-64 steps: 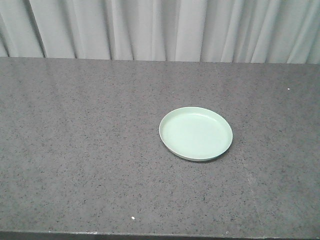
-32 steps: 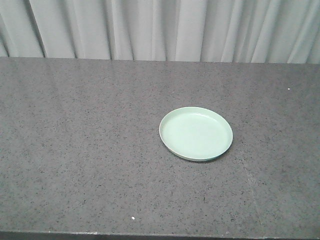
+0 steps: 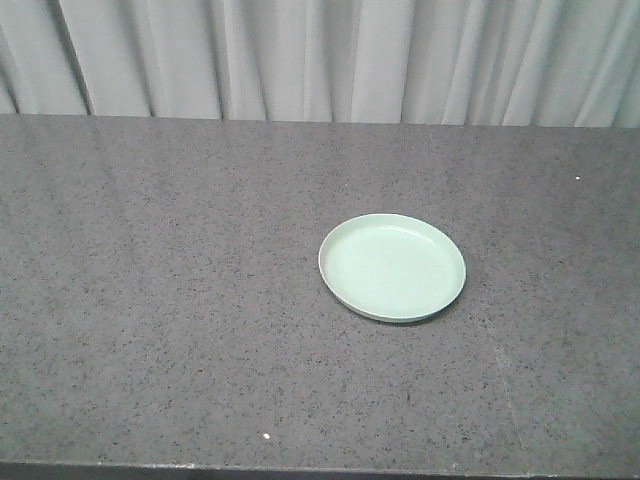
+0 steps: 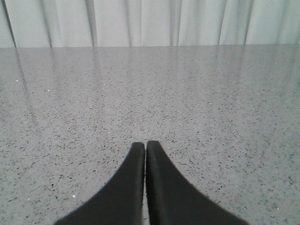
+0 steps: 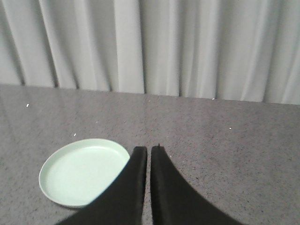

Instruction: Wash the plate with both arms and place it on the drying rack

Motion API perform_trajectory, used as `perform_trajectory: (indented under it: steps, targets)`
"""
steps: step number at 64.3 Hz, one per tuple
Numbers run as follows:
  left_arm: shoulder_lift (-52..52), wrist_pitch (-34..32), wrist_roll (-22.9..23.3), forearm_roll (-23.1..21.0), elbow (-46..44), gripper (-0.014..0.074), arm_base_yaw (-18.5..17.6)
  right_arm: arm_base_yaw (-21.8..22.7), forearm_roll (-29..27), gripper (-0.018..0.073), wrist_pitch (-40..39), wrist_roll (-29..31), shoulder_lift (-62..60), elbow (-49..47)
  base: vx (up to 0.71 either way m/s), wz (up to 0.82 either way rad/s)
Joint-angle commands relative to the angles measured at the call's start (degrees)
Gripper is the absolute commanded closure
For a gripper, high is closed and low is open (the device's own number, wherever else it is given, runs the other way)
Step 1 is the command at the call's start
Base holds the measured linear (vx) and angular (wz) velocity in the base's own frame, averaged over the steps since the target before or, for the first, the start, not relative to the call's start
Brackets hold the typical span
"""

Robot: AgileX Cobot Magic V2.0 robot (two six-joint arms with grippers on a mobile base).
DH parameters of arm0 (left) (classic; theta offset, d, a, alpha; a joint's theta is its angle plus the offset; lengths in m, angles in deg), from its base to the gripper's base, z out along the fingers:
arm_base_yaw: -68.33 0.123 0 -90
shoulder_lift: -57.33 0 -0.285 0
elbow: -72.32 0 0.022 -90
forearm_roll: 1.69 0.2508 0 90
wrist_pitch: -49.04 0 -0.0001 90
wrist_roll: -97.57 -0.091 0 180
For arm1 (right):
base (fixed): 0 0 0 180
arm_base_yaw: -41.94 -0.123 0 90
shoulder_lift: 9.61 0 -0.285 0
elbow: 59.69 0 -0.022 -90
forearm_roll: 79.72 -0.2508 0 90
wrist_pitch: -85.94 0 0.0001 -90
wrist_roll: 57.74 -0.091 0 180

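Clenched shut, the left gripper (image 4: 145, 144) has its two black jaws pressed side by side with nothing between them. It hangs over a bare stretch of the counter (image 4: 211, 103), a dark grey stone top with fine black and white flecks and a dull shine. The right gripper (image 5: 149, 150) is closed too, its jaws parted only by a hairline slit, and it holds nothing.

The plate (image 3: 392, 267) lies flat on the counter with its rim up, a little right of the middle in the front view and well back from the near edge. It is round, pale mint green and shallow, and its inside is bare. In the right wrist view the plate (image 5: 84, 171) sits low and to the left of the closed jaws, and the left jaw covers a small part of its right rim.

A pale grey curtain (image 3: 320, 60) hangs in soft folds along the far edge of the counter. A tiny white speck (image 3: 265, 436) lies on the stone near the front edge.
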Motion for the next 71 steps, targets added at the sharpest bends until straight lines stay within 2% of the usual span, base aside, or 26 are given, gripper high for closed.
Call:
perform_trajectory:
  steps: [1,9,15,22,27,31,42,54,59,66,71]
  targets:
    - [-0.76,-4.33,0.14,-0.31,1.02,0.0603,-0.33,0.08,-6.44,0.0448,-1.70,9.63,7.41,-5.60,0.00,0.00]
    - [-0.76,-4.33,0.14,-0.31,1.02,0.0603,-0.33,0.14,-13.47,0.0277,-3.46,14.67,14.45,-8.09,0.00,0.00]
    - [-0.76,-4.33,0.14,-0.31,1.02,0.0603,-0.33,0.14,-18.51,0.0140,-10.14,16.95,18.39,-8.31,0.00,0.00]
    - [-0.76,-4.33,0.14,-0.31,1.02,0.0603,-0.33,0.14,-23.55,0.0066,-13.80,19.82,23.36,-9.06,0.00,0.00]
    - [-0.76,-4.33,0.14,-0.31,1.02,0.0603,-0.33,0.07,-25.68,0.0064,-9.18,24.86,27.40,-12.63,0.00,0.00]
    - [-0.76,-4.33,0.14,-0.31,1.02,0.0603,-0.33,0.07,-27.16,0.0064,-3.83,26.66,31.10,-16.94,0.00,0.00]
    - [-0.76,-4.33,0.14,-0.31,1.02,0.0603,-0.33,0.07,-28.56,0.0064,10.41,26.80,43.01,-32.22,0.00,0.00]
    - [-0.76,-4.33,0.14,-0.31,1.02,0.0603,-0.33,-0.06,-28.39,0.0064,20.55,24.82,56.93,-44.88,0.00,0.00]
    - [-0.76,-4.33,0.14,-0.31,1.02,0.0603,-0.33,-1.73,-26.16,0.0064,22.46,22.71,61.56,-48.14,0.00,0.00]
    - [-0.76,-4.33,0.14,-0.31,1.02,0.0603,-0.33,-6.03,-16.92,0.0064,22.75,19.12,68.08,-52.75,0.00,0.00]
    - [-0.76,-4.33,0.14,-0.31,1.02,0.0603,-0.33,-9.33,-6.93,0.0064,21.98,13.06,72.17,-56.20,0.00,0.00]
